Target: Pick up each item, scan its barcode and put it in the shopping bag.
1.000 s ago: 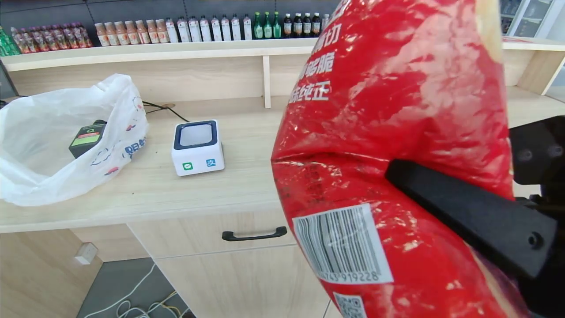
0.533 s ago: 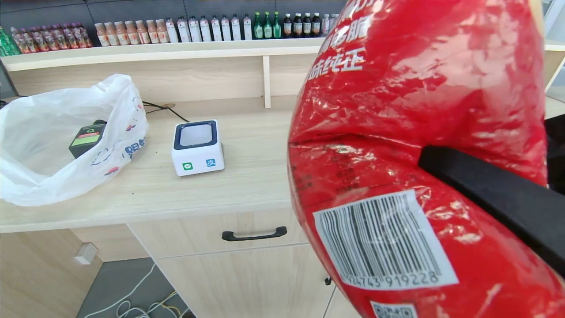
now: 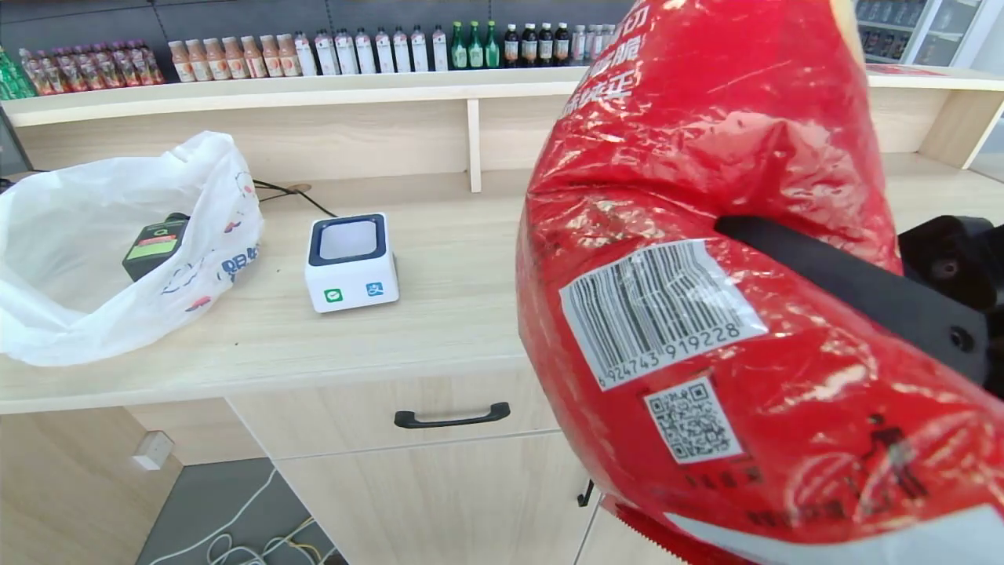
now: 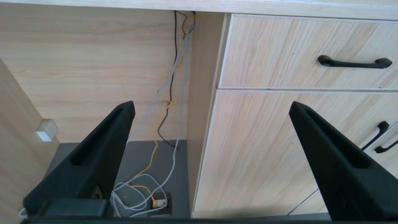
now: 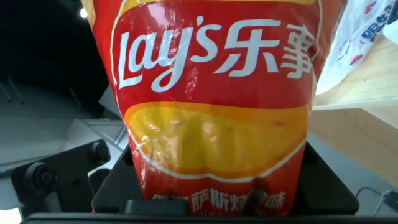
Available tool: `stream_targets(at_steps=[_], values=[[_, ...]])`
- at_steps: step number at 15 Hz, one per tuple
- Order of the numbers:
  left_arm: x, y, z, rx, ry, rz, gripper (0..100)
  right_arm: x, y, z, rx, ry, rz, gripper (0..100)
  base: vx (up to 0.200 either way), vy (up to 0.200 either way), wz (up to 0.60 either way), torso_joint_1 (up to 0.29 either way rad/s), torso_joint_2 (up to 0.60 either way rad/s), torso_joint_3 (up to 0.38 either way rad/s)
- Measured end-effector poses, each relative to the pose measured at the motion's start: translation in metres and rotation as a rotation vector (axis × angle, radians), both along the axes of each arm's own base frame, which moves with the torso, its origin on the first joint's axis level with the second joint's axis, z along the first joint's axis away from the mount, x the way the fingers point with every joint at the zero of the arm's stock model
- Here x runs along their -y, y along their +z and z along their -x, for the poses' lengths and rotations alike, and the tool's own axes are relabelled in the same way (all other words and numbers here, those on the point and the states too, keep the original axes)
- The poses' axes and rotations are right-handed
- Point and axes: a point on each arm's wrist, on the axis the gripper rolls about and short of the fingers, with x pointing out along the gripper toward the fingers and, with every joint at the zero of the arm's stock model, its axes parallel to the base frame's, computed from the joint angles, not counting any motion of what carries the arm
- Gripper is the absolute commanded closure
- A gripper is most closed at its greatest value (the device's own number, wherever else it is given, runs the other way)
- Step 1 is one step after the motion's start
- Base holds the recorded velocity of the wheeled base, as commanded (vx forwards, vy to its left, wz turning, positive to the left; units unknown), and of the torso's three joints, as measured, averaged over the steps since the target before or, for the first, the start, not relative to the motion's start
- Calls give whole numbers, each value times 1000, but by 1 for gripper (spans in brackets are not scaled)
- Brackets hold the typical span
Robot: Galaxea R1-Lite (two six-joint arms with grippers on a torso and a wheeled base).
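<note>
Holding the chips clamped, the right claw should turn the barcode face-down over the scanner, near and steady; the left claw hangs apart

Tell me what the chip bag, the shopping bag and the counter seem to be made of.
The chip bag looks like thin glossy plastic film, perhaps foil-lined: it crinkles and throws sharp highlights. The shopping bag looks like thin white plastic film, faintly shiny: it slumps in soft folds. The counter is pale matt wood-grain board; laminate or solid wood, the look leaves open.
</note>
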Motion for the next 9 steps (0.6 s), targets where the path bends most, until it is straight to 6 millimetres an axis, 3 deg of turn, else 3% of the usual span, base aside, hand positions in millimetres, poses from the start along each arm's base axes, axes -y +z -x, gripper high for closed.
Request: stream_targets(at_steps=[9], values=[[0,0,0,0,0,0,0,1,-6,0,-30,-26,12,100,0,0,0,0,0,0]])
